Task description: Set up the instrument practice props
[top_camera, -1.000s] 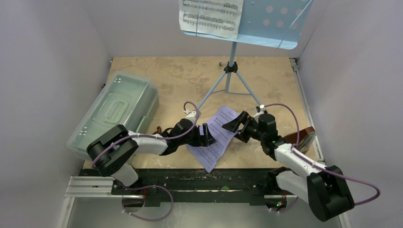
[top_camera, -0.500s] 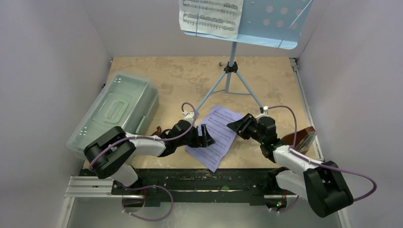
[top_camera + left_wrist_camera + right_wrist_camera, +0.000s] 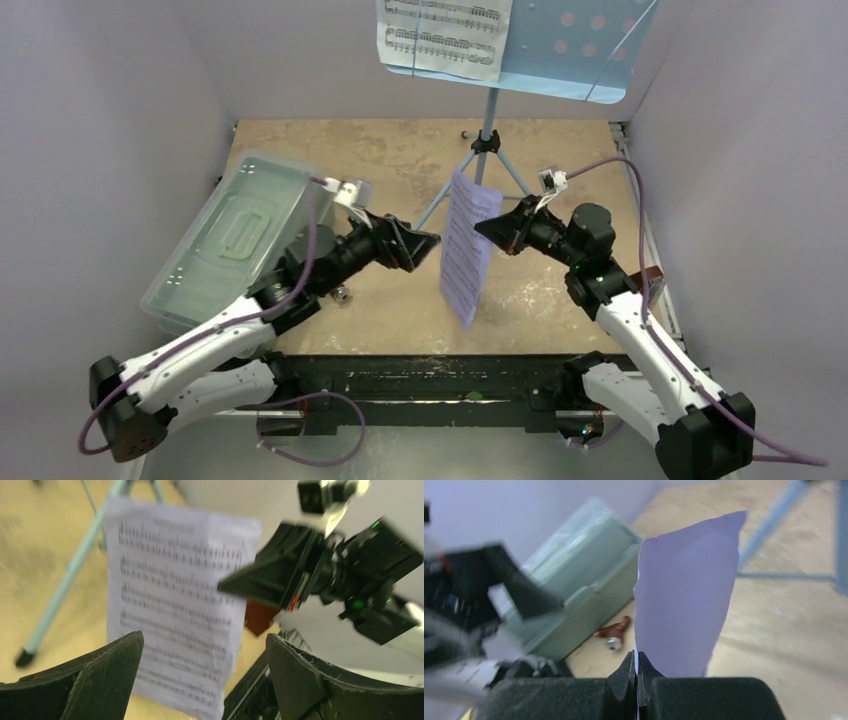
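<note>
The right gripper (image 3: 484, 229) pinches only an edge of the limp lilac paper sheet-music page (image 3: 466, 250) in its jaws, so the page may slip or fold. The left gripper (image 3: 425, 249) has its jaws spread, empty.

Matt lilac paper page (image 3: 465, 250), translucent glossy plastic box (image 3: 240, 230), mottled matt tabletop (image 3: 390, 160)

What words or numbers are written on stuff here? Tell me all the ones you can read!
None can be read.
The lilac page: rows of music notes, with a blank margin on top.
The white page on the stand: music notes only; any words are too small.
The box: no label shows.
</note>
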Controlling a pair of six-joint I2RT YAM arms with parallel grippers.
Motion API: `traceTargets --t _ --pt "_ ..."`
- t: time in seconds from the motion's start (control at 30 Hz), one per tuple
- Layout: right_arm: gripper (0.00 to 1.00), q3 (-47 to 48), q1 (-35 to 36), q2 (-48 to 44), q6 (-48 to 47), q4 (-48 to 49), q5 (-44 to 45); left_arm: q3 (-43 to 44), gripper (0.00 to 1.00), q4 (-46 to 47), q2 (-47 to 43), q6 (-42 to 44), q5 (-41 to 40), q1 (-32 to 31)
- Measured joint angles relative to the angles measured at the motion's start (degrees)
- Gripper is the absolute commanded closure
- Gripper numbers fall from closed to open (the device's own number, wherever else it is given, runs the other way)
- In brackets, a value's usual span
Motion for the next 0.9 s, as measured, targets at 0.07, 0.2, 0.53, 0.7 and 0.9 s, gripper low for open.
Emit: traceTargets --t 0.07,0.2,0.53,0.7,0.9 --pt "1.0 4.7 0.0 -2.3 -3.7 -2.7 -7.0 5.9 0.07 -3.9 -4.9 4.5 -2.9 0.0" --pt "1.0 13.9 0.0 -5.4 -8.6 -9.4 -18.8 15.4 0.04 -10.5 -10.9 12.9 -6.3 0.0" --pt "1.0 34.2 0.0 -11.7 -10.7 -14.2 -34.2 19.8 0.01 -18.1 -14.5 21.2 8.6 0.0" --pt "1.0 36.5 0.0 -12.1 -10.1 -12.8 -37.3 19.8 0.11 -17.9 -13.4 20.2 19.1 0.0" --pt "1.0 33.7 0.0 -11.6 -8.2 -11.5 -37.8 19.6 0.52 -15.0 -11.5 16.4 28.6 0.0"
